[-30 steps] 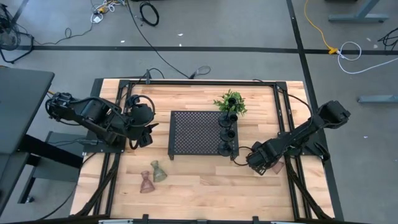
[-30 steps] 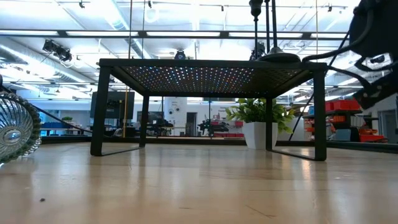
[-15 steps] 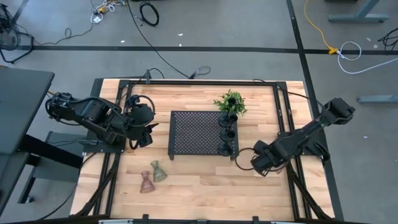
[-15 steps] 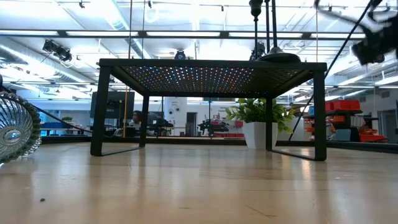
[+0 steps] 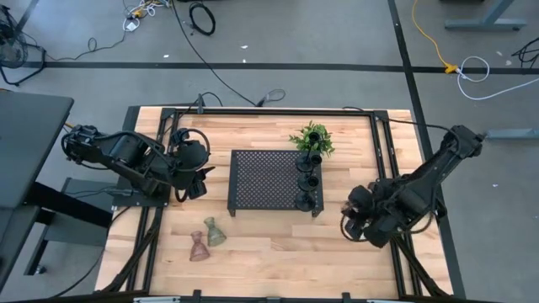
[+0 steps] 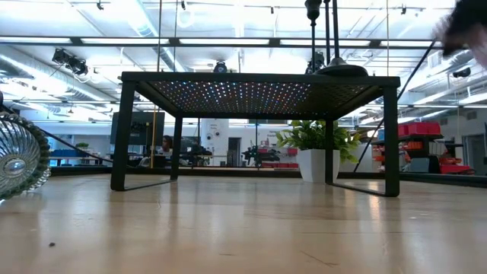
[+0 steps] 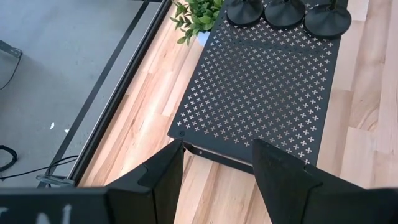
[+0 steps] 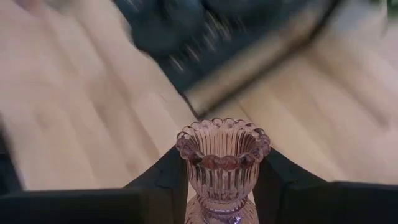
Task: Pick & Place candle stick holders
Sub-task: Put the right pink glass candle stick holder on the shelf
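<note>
Wooden bench [image 5: 269, 244] boards are carrying a black tray [image 5: 265, 178] near the middle, with a plant [image 5: 312, 139] at its far right corner. Three black holders [image 5: 306, 178] are standing in a row along the tray's right edge. Two glass holders [image 5: 207, 238] are lying near the bench's front left corner. The third, a pinkish holder [image 8: 222, 167], is sitting upright between the right pincer's [image 8: 221, 186] fingers [image 8: 165, 183], which are clamped on its stem, cup upward. That pincer is hanging off the tray's front right corner, so the tray is lying to its left. The left pincer [image 7: 214, 180] is waiting by the bench's left edge, fingers apart, facing the tray. Six holders in all; the left arm is the nearer to the tray's free space.
</note>
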Motion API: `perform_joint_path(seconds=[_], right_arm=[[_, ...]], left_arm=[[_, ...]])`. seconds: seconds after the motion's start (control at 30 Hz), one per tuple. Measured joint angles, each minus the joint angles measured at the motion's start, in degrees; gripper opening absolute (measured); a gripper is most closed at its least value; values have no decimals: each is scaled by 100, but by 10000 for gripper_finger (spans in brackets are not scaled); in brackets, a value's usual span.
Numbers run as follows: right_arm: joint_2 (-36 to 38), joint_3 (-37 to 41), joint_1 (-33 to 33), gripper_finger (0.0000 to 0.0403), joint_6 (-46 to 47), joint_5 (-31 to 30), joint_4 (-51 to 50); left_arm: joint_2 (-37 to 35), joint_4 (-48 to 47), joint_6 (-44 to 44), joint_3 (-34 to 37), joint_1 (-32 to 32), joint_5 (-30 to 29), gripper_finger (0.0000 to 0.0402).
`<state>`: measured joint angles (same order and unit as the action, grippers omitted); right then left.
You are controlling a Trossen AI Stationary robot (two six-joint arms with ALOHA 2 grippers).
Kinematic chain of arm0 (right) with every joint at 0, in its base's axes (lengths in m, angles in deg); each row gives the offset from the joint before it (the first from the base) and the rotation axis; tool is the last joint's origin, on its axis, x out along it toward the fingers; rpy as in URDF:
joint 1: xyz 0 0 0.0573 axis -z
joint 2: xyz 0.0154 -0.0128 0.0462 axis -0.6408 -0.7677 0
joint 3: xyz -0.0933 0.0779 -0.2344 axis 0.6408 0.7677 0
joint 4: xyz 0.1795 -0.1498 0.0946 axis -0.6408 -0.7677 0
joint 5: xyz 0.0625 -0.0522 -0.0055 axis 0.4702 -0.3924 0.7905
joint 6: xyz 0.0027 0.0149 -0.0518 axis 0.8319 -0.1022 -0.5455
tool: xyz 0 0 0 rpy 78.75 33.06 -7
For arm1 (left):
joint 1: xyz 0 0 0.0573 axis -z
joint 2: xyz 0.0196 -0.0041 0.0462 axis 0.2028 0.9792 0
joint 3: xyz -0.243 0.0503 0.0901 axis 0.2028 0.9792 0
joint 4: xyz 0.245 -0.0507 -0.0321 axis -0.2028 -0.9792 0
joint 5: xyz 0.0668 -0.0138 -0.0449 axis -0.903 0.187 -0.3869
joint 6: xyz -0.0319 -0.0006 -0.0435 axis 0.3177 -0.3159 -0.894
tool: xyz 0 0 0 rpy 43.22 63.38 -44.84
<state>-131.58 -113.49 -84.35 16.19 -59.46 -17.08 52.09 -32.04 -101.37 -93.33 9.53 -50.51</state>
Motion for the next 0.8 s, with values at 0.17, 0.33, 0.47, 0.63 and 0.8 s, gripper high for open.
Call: perform_joint_path(seconds=[0.17, 0.33, 0.47, 0.63, 0.8], right_arm=[[0, -524, -180, 118, -923, -971, 565], [0, -856, -302, 118, -2594, -1764, 1985], [0, -984, -300, 118, -4239, -2000, 3511], [0, -1032, -298, 118, -5889, -2077, 5309], [0, -1038, -239, 118, -7382, -2224, 6972]], left_arm=[[0, 75, 2, 0, 0, -3, 193], [0, 240, 4, 0, 0, 2, 193], [0, 621, 179, 0, 2, 129, 193], [0, 1416, 680, 0, 147, 308, 193], [0, 2531, 1281, 0, 248, 370, 193]])
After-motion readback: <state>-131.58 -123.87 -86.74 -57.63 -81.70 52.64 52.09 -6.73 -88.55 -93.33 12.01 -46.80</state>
